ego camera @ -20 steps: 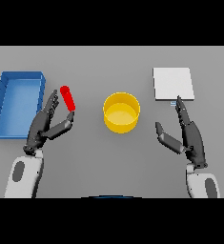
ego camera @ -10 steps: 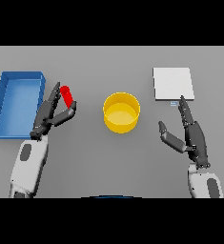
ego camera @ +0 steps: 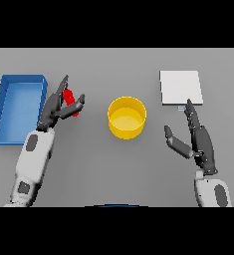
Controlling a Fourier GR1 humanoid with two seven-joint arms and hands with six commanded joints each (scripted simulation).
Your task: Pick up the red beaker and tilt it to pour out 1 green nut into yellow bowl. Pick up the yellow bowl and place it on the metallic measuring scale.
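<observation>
While the left hand [ego camera: 58, 108] is reaching with loose fingers around the red beaker [ego camera: 70, 100], the yellow bowl [ego camera: 126, 117] is sitting to its right.

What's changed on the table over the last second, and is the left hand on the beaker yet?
The left hand has moved forward and closed in around the small red beaker, fingers and thumb now either side of it; whether it grips firmly is unclear. The beaker remains beside the blue rectangular bin. The round yellow bowl, the square metallic scale and the open right hand stayed put.
</observation>
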